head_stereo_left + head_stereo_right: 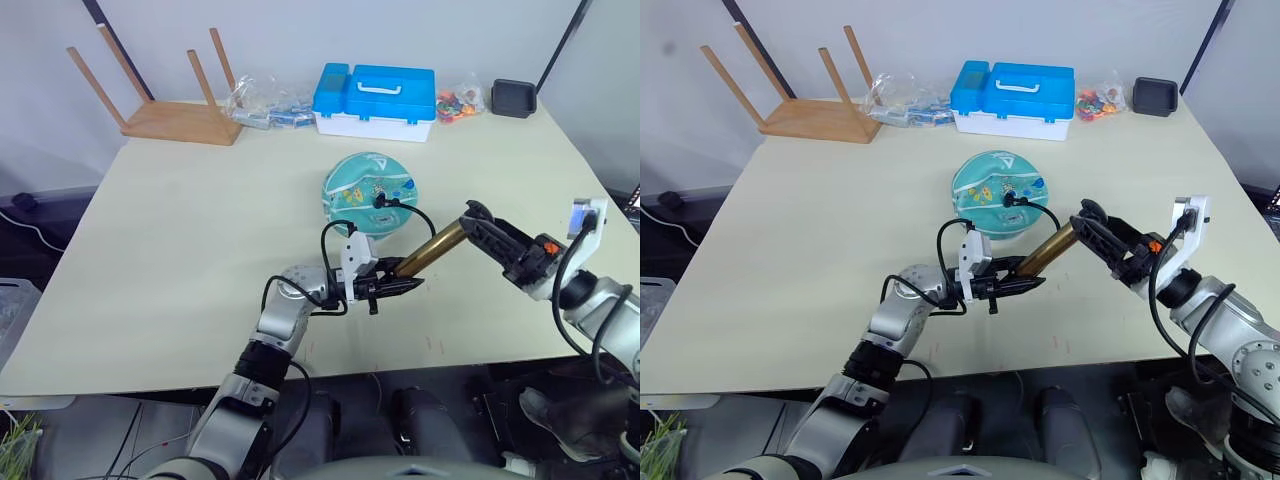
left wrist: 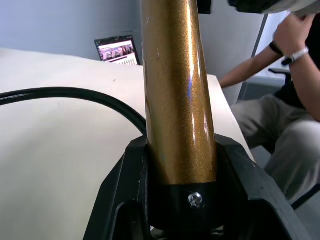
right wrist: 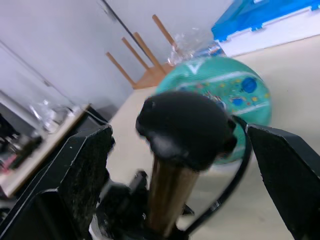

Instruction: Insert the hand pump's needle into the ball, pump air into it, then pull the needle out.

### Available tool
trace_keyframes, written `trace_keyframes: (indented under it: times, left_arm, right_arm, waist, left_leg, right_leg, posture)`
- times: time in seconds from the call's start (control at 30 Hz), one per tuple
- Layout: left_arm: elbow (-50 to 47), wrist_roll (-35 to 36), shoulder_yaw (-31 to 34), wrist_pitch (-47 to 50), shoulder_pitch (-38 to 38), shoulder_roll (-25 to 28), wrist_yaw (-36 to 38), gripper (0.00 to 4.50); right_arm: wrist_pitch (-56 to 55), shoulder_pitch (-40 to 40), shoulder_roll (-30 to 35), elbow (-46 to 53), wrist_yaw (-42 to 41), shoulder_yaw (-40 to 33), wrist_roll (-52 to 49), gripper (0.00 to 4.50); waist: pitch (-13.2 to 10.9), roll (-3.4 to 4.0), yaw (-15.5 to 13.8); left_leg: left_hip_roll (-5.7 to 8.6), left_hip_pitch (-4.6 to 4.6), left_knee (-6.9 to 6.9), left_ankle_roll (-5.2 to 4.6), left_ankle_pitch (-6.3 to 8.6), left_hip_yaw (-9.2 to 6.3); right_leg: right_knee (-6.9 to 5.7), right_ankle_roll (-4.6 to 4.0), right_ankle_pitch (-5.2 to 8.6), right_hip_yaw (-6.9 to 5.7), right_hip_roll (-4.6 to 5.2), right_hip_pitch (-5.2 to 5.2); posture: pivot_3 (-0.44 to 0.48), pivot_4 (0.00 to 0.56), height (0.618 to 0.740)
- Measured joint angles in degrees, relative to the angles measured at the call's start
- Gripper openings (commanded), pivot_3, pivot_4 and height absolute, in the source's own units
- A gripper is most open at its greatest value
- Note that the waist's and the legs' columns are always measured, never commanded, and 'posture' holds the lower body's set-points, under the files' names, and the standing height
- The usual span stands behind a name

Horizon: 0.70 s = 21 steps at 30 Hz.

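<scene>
We see the left gripper [image 1: 398, 287] clamped on the pump [image 1: 432, 249], hose [image 1: 408, 208] at the ball [image 1: 367, 193]; the right gripper [image 3: 185, 150] spreads apart around its handle [image 3: 185, 127].

Wide bare counter [image 1: 180, 250] is left open on the robot's left of the ball [image 1: 367, 193], and a bare strip on its right. The near middle is taken up by the hand pump [image 1: 433, 247], held slantwise above the counter between the left gripper [image 1: 395, 285], clamped on its lower end, and the right gripper [image 1: 478, 222], whose fingers stand apart around its black top. A looped hose [image 1: 410, 208] bars the gap between pump and ball. The far edge is lined by an upturned stool [image 1: 170, 105], bags [image 1: 262, 103], a blue case [image 1: 375, 100] and a black tray [image 1: 513, 97].
</scene>
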<state>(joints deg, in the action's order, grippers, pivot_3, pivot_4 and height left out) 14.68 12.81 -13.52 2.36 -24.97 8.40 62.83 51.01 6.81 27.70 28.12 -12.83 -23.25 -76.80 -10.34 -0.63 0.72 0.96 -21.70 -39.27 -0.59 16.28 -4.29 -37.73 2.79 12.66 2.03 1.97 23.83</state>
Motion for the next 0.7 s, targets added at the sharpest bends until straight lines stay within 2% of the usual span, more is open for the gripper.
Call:
trace_keyframes:
  times: [0.37,0.47,0.57,0.6,0.7]
  left_arm:
    - [-2.9,1.0,-0.1,0.1,1.6,0.9,-0.1,1.19]
    - [-3.0,1.0,-0.1,0.3,1.8,1.1,-0.1,1.19]
    - [-3.6,1.3,-0.1,0.6,1.9,1.1,-0.3,1.19]
    - [-4.0,1.5,-0.1,0.7,2.0,1.1,-0.6,1.19]
    - [-4.4,2.0,0.0,1.0,2.0,1.1,-0.7,1.19]
  right_arm:
    - [-2.5,1.0,-0.9,-1.3,2.1,2.1,-2.8,4.50]
    - [-2.6,1.6,-1.2,-1.7,2.1,3.1,-3.6,3.77]
    - [-3.0,2.7,-1.2,-2.2,2.2,3.3,-4.4,2.32]
    - [-3.1,3.0,-1.2,-2.2,2.2,3.3,-4.9,2.05]
    - [-3.2,3.5,-0.9,-2.4,2.2,3.5,-5.4,2.05]
  waist:
    - [0.0,0.00,0.1]
    - [0.0,0.00,0.1]
    - [0.0,0.00,0.1]
    - [0.0,0.01,0.1]
    - [0.0,0.01,0.1]
  left_leg:
    - [-0.02,0.01,0.01,-0.03,0.02,0.00]
    - [-0.02,0.01,0.00,-0.03,0.02,0.00]
    - [-0.02,0.00,0.01,-0.03,0.02,-0.01]
    - [-0.02,0.00,0.01,-0.03,0.02,-0.01]
    - [-0.02,-0.01,0.03,-0.04,0.03,-0.01]
  right_leg:
    - [0.02,0.00,0.00,0.02,-0.02,0.00]
    - [0.02,0.00,0.00,0.02,-0.02,0.00]
    - [0.03,0.01,0.01,0.02,-0.02,0.00]
    - [0.04,0.00,0.01,0.01,-0.02,0.00]
    - [0.06,0.00,0.01,0.01,-0.02,0.00]
  posture:
    - [0.000,0.150,0.740]
    - [0.000,0.150,0.740]
    - [0.000,0.150,0.740]
    - [0.000,0.150,0.740]
    - [0.000,0.150,0.740]
